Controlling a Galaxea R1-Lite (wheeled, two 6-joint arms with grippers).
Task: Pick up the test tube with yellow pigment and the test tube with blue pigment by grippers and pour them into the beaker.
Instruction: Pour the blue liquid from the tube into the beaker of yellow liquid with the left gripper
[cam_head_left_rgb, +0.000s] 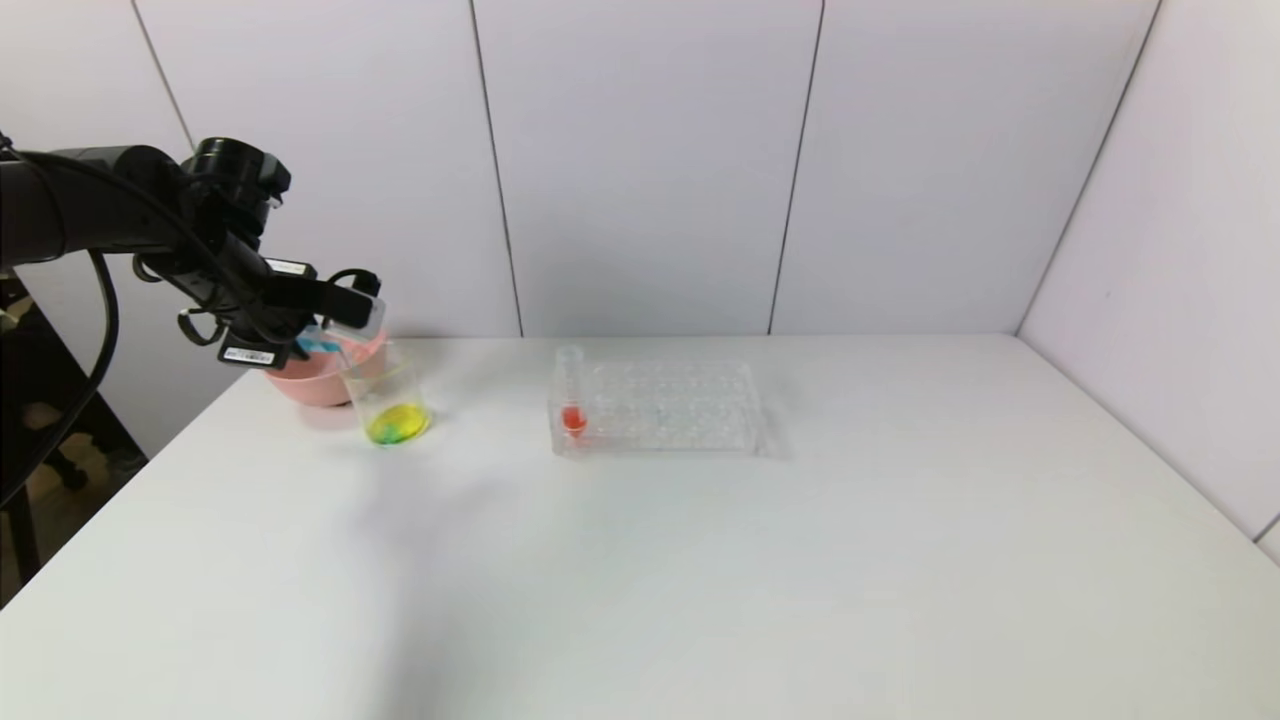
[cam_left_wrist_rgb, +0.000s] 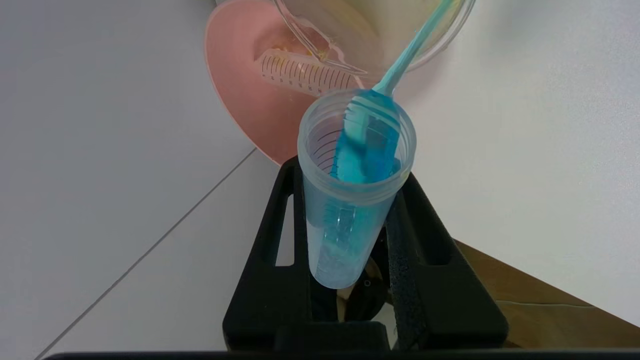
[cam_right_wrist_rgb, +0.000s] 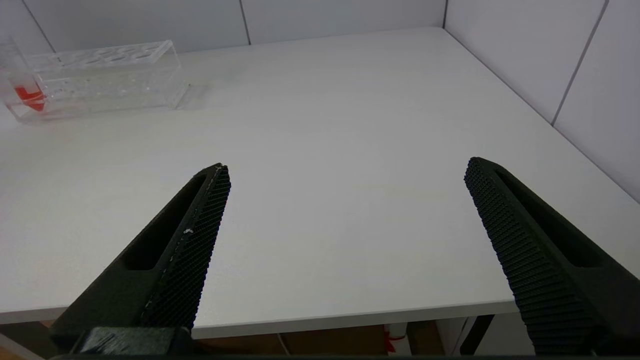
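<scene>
Pale wall panels close in a white counter, where your pour is well along. The left gripper, fingers clamped on the test tube with blue pigment, holds it tipped at the far left corner, a blue stream running from its mouth into the beaker. You can see yellow-green liquid pooled in the beaker already, so the yellow share looks done and the blue one is in hand. A tube lying in the pink bowl just behind the beaker may be the emptied yellow one. What is left, by my reading: drain the tube and set it down. The clear rack, well apart, holds only the red tube and blocks nothing. Your right gripper hangs with fingers wide at the counter's near edge.
</scene>
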